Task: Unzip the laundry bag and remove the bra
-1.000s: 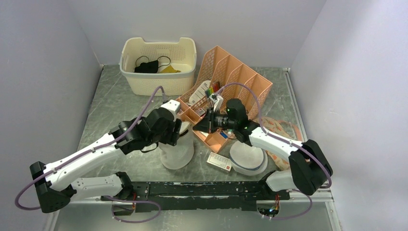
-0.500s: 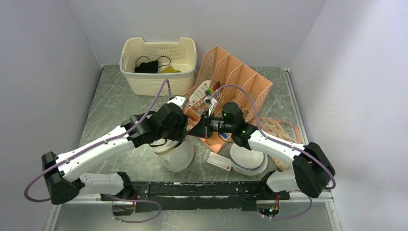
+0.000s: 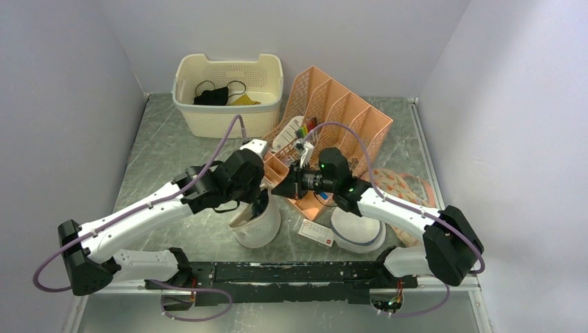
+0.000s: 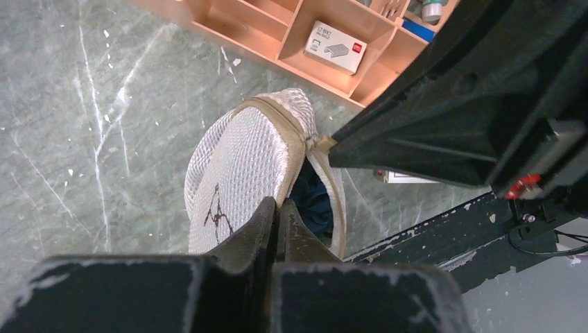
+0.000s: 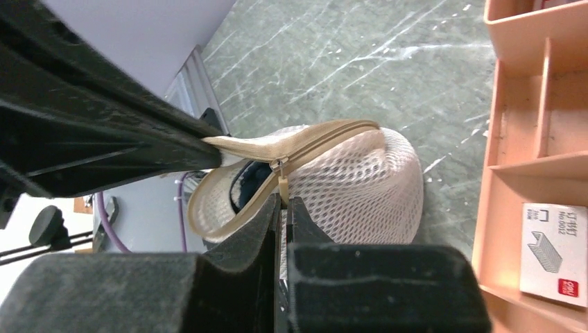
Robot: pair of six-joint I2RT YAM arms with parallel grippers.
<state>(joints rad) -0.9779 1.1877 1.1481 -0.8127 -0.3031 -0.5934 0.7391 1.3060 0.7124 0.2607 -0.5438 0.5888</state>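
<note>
Near the laundry bag (image 5: 360, 187), print on the staple box (image 5: 555, 244) is legible.

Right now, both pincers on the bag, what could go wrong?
1. Left pincer pinches only the laundry bag trim; it may slip as the right pincer pulls the zipper pull.
2. The pincers sit nearly touching; they could collide.
3. The dark bra lies at the opening and might snag the zipper.

arms angled inward; left tool (image 4: 277, 206), right tool (image 5: 284, 202) both clamped, tips near.
</note>
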